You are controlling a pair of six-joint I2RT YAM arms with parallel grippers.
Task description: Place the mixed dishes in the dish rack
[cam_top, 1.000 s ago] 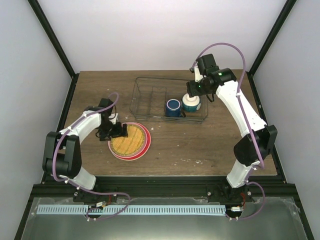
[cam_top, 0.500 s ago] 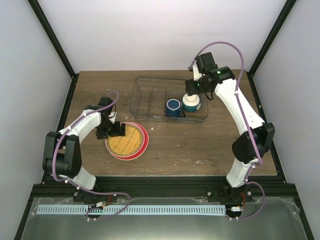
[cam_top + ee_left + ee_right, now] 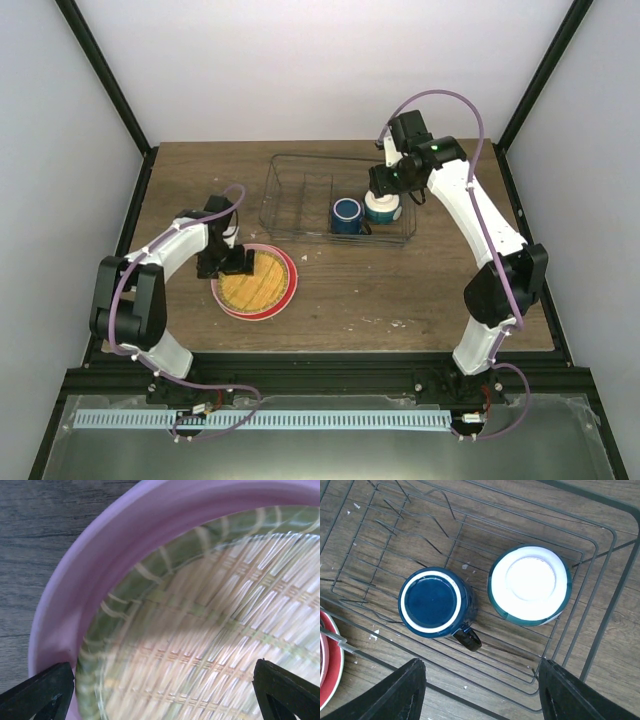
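Observation:
The woven-pattern plate [image 3: 262, 283] lies on the pink plate [image 3: 292, 293] on the table, left of centre. My left gripper [image 3: 232, 262] is open and low over their left edge. In the left wrist view its gripper [image 3: 165, 700] spans the woven face [image 3: 210, 630], with one finger [image 3: 40, 695] by the pink rim [image 3: 100, 545]. The dark blue mug [image 3: 431, 601] and the teal-sided bowl [image 3: 530, 582] sit upside down in the wire dish rack [image 3: 600, 545]. My right gripper [image 3: 485, 695] is open and empty above them. It hovers over the bowl [image 3: 382, 207] in the top view [image 3: 385, 188].
The dish rack [image 3: 290, 195] stands at the back middle, its left divider section holding nothing. The mug [image 3: 347, 214] sits in its right half. The pink plate's edge shows at the left of the right wrist view [image 3: 327, 665]. Dark frame posts rise at the table's back corners.
My left gripper has shifted slightly along the plates' left edge and the stack has nudged a little. My right gripper has barely moved over the bowl.

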